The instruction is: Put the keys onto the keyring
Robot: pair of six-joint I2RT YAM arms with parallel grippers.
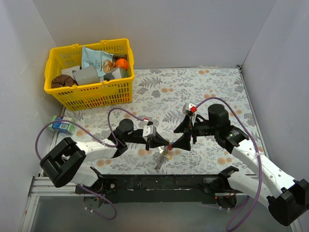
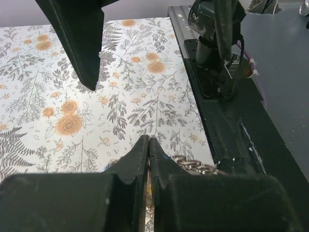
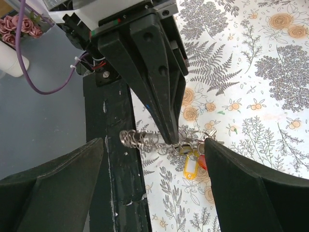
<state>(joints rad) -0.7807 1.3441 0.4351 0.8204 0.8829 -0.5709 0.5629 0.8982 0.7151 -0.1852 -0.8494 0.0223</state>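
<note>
Right wrist view: the keyring is seen pinched between the pressed-together fingertips of the left gripper, over the near edge of the floral cloth. A yellow key and a red key are hung just below it. The right gripper is held spread wide, with one finger on either side of the ring.

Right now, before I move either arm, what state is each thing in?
Left gripper: shut on the keyring.
Right gripper: wide open, empty.
Keyring: pinched at the left gripper's tips.
Keys: yellow and red ones bunched by the keyring; threaded or not, cannot tell.
Basket: upright, filled.
</note>
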